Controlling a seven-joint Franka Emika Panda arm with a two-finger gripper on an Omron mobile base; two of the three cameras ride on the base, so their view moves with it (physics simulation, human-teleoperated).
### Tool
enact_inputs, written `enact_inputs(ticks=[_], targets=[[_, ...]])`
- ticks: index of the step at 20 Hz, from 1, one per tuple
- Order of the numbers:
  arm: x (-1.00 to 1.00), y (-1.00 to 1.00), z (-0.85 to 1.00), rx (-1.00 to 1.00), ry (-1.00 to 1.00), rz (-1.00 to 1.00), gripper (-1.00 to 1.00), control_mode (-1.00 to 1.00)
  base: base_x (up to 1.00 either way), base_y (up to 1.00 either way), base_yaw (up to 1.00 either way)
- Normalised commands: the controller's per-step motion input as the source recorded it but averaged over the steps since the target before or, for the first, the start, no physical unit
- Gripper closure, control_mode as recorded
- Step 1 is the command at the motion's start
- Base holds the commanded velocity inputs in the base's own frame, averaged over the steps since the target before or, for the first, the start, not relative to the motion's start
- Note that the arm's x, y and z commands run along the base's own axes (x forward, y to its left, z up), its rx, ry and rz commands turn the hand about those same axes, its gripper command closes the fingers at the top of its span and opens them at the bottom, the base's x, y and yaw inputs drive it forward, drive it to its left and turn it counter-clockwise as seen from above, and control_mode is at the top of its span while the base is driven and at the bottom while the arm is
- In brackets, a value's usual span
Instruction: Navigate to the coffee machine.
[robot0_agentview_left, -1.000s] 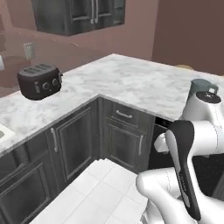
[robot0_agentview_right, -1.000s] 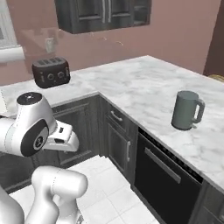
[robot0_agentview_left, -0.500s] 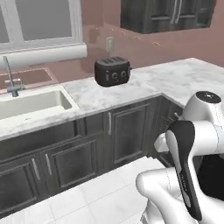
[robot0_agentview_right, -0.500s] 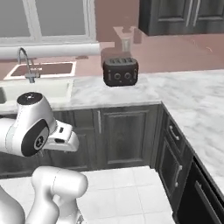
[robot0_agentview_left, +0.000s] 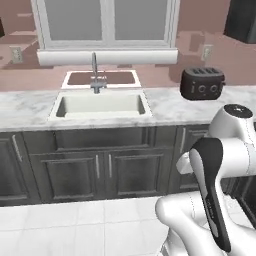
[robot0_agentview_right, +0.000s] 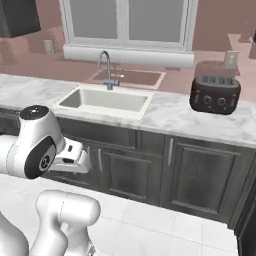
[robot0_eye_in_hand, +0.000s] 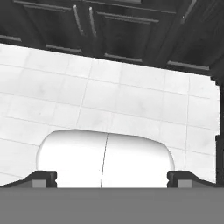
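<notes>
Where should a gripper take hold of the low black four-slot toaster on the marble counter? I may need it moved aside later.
Judging by its shape, grip the low black four-slot toaster across its narrow depth, front to back, coming down from above. Its top with the slots faces up and is unobstructed, and it stands upright on the white marble counter, apart from the sink.

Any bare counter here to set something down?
Yes: the marble counter left of the sink, and the strip between the sink and the toaster. The faucet crowds the ledge behind the basin.
</notes>
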Motion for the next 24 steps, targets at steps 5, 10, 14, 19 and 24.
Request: enact_inputs(ticks=[5, 10, 14, 19, 24], targets=[[0.0, 0.0, 0.0, 0.0, 0.0, 0.0, -1.0, 1.0, 0.27, 0.0, 0.65], [0.0, 0.0, 0.0, 0.0, 0.0, 0.0, -1.0, 1.0, 0.3, 0.0, 0.63], [0.0, 0.0, 0.0, 0.0, 0.0, 0.0, -1.0, 1.0, 0.48, 0.0, 0.56], [0.0, 0.0, 0.0, 0.0, 0.0, 0.0, -1.0, 1.0, 0.55, 0.0, 0.52], [0.0, 0.0, 0.0, 0.0, 0.0, 0.0, -1.0, 1.0, 0.5, 0.0, 0.55]])
